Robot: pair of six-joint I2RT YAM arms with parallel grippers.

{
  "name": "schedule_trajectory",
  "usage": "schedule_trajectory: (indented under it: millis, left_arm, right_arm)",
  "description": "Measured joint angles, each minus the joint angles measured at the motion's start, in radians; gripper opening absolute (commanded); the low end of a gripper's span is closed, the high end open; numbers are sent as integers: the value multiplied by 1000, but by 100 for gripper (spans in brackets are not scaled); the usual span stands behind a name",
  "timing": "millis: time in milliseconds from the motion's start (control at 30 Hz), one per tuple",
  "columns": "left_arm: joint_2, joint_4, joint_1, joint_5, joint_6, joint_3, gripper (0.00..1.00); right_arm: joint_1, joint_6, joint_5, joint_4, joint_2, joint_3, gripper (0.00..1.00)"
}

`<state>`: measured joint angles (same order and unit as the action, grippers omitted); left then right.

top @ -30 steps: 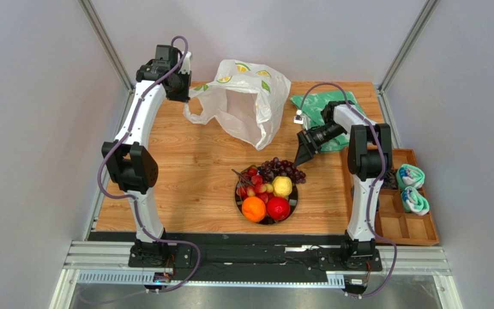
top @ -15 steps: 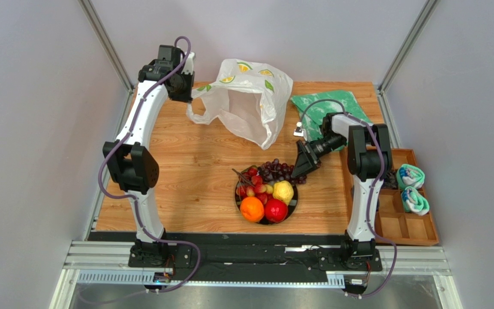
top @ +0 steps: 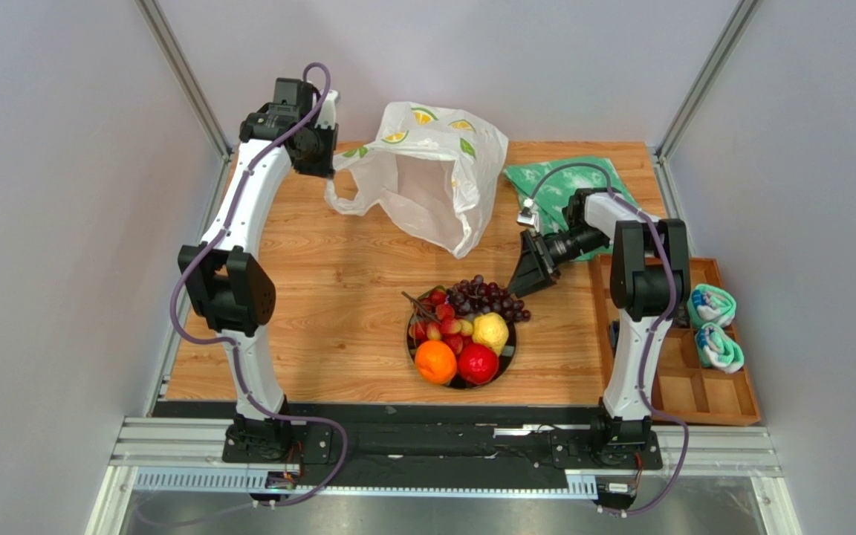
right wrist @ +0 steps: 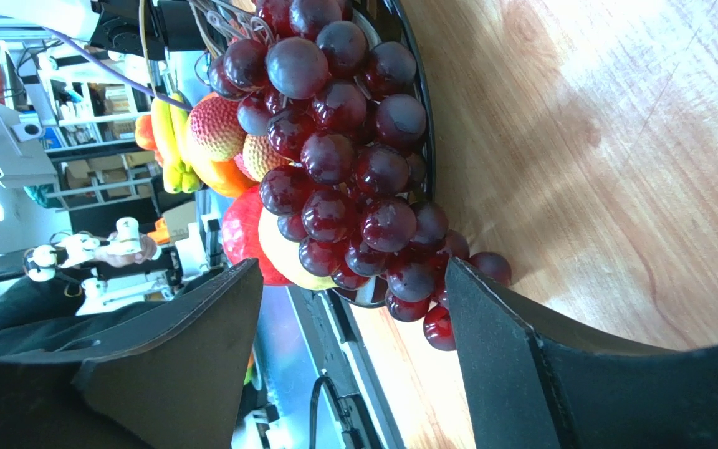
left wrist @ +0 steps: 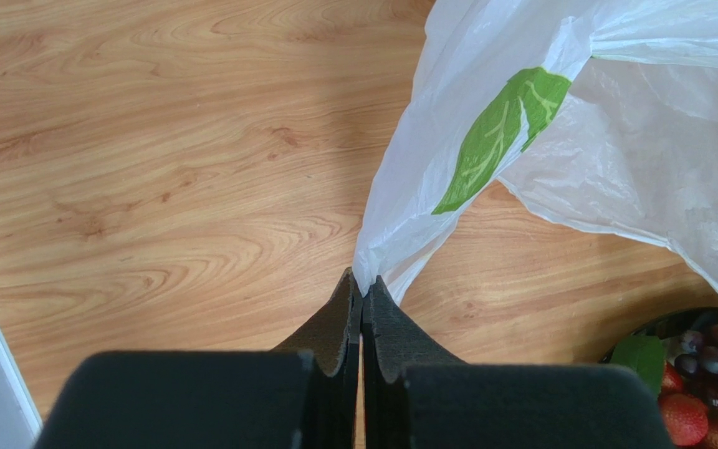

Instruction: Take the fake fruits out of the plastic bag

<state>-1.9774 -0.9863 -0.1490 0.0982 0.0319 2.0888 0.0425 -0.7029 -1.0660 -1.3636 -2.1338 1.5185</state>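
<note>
White plastic bag (top: 457, 167) with green leaf prints; dark purple grapes (right wrist: 344, 159)

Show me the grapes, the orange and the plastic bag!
grapes (top: 488, 297), top view, middle of the bunch.
orange (top: 437, 361), top view, its middle.
plastic bag (top: 479, 178), top view, its right wall.

One plastic bag (top: 427, 167) and one plate (top: 409, 334) are on the table (top: 332, 301). There are five fake fruits (top: 460, 334): one orange (top: 437, 361), one lemon (top: 491, 331), one apple (top: 478, 363), one grape bunch (top: 488, 297) and one berry cluster (top: 438, 318). There is one green cloth (top: 550, 190) and one wooden tray (top: 695, 385) with two rolled cloths (top: 712, 303).
</note>
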Motion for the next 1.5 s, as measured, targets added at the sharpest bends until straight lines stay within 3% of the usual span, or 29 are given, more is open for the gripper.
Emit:
schedule_trajectory:
  millis: [200, 267, 400, 500, 600, 667, 700, 733, 1033, 1333, 1433, 1500]
  left_arm:
    - [-4, 0, 0, 11, 0, 0, 0]
    - [-6, -1, 0, 16, 0, 0, 0]
    - [-6, -1, 0, 23, 0, 0, 0]
    - [-6, -4, 0, 32, 0, 0, 0]
    - [-6, -7, 0, 43, 0, 0, 0]
    - [-6, -10, 0, 50, -1, 0, 0]
    - [-6, -11, 0, 50, -1, 0, 0]
    - [-6, -13, 0, 51, -2, 0, 0]
    - [-6, -18, 0, 48, -13, -6, 0]
    - [-3, -20, 0, 24, -28, -43, 0]
    - [2, -21, 0, 20, -37, -59, 0]
    - [3, -23, 0, 17, -39, -62, 0]
  right_arm:
    - [2, 26, 3, -2, 0, 7, 86]
    - [2, 26, 16, -3, 0, 38, 100]
    - [-2, 8, 67, 15, 57, 130, 100]
    - [-12, -8, 123, 43, 236, 106, 100]
    - [-20, -34, 177, 171, 529, -57, 99]
    - [-21, -59, 206, 259, 700, -181, 93]
    - [-15, -100, 225, 286, 759, -231, 82]
    - [2, -140, 254, 296, 791, -264, 78]
    - [64, -396, 459, 471, 756, -570, 72]
    - [126, -483, 469, 557, 627, -541, 68]
    - [171, -504, 482, 559, 576, -541, 63]
    - [193, -507, 486, 559, 542, -535, 54]
